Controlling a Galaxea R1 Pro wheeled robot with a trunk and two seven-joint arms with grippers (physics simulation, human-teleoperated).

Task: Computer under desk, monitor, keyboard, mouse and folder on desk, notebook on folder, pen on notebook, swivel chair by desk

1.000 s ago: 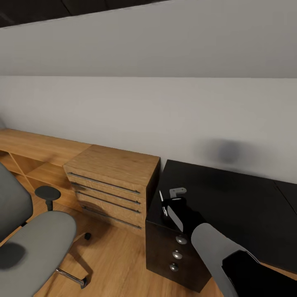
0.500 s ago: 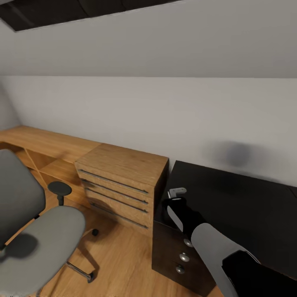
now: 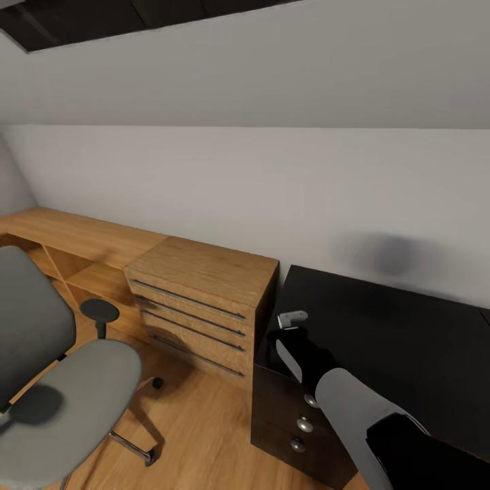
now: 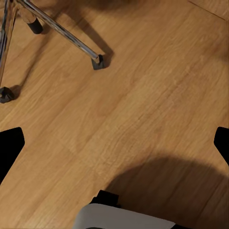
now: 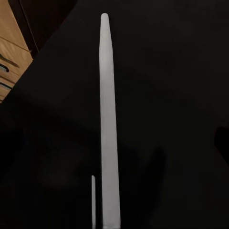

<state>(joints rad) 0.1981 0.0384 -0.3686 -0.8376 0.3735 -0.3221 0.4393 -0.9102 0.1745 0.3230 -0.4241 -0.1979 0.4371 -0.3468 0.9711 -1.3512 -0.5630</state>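
The white pen [image 5: 109, 124] lies lengthwise on the glossy black desk [image 5: 181, 95], straight ahead of my right gripper [image 5: 114, 143]. One dark finger [image 5: 222, 140] shows at the frame's edge, far from the pen, so the gripper is open. From the head camera, my right gripper [image 3: 292, 333] hovers over the left end of the desk [image 3: 395, 333]. The swivel chair [image 3: 68, 401] stands on the floor at the left with a bare grey seat. My left gripper [image 4: 114, 143] is open above the wood floor near the chair's chrome base [image 4: 62, 31].
A light-wood drawer cabinet [image 3: 204, 299] stands against the desk's left end, with a low wood shelf unit [image 3: 68, 238] running left along the wall. The desk's dark drawer unit [image 3: 292, 415] is under my right arm. A sloped ceiling hangs low overhead.
The camera turned left, so the whole picture slid right. The pen, seen just left of my right gripper a second ago, is now hidden behind it in the head view.
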